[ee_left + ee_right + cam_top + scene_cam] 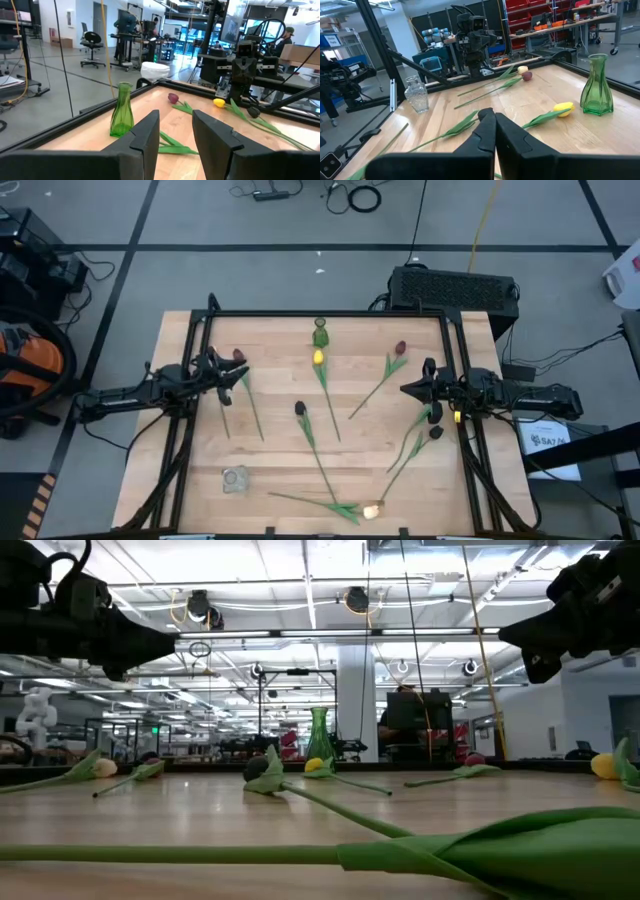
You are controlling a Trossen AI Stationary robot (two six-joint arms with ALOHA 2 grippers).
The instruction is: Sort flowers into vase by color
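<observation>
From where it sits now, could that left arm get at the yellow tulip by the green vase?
Probably yes. The left pincer hangs open above the table, holding nothing, and bare wood lies between it and the yellow tulip. The green vase stands just beyond the bloom, so it would need care there.

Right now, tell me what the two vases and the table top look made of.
Green vase: probably glass, glossy and see-through, with bright glints; clear plastic is possible.
Clear vase: glass or plastic, colourless, with a faceted, sparkling surface.
Table top: pale wood, with visible plank seams and grain and a smooth, slightly shiny finish.
</observation>
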